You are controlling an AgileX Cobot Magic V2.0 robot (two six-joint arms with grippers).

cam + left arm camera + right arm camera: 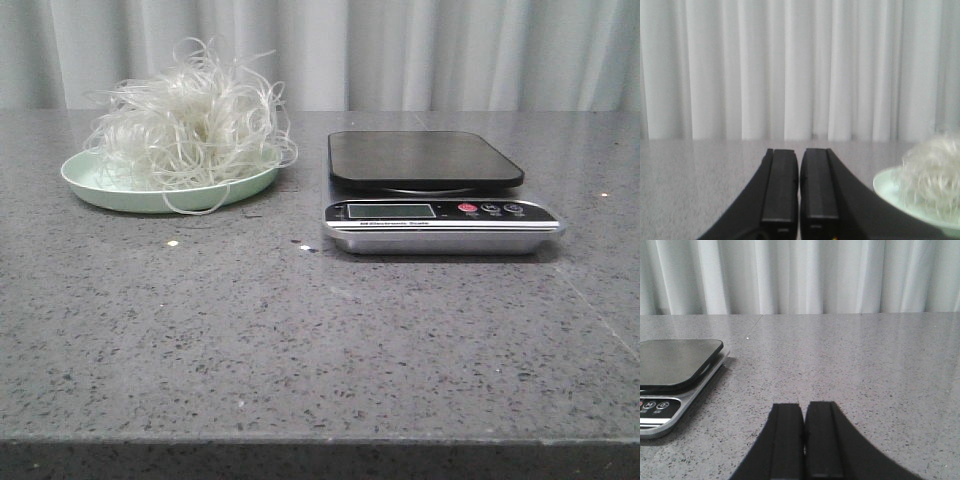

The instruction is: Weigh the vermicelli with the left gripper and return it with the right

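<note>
The vermicelli (190, 125) is a fluffy white tangle heaped on a pale green plate (105, 185) at the back left of the table. To its right stands a digital scale (425, 160) with a bare dark platform and a silver front panel. Neither arm shows in the front view. In the left wrist view my left gripper (800, 152) is shut with nothing in it, and the vermicelli (930, 167) on its plate (887, 185) lies off to one side. My right gripper (804, 407) is shut and empty, low over the table, with the scale (677, 360) beside it.
The grey speckled table (320, 340) runs to a front edge near the bottom of the front view. A pale curtain (400, 50) hangs behind the table. Small white specks (173, 243) lie on the table in front of the plate.
</note>
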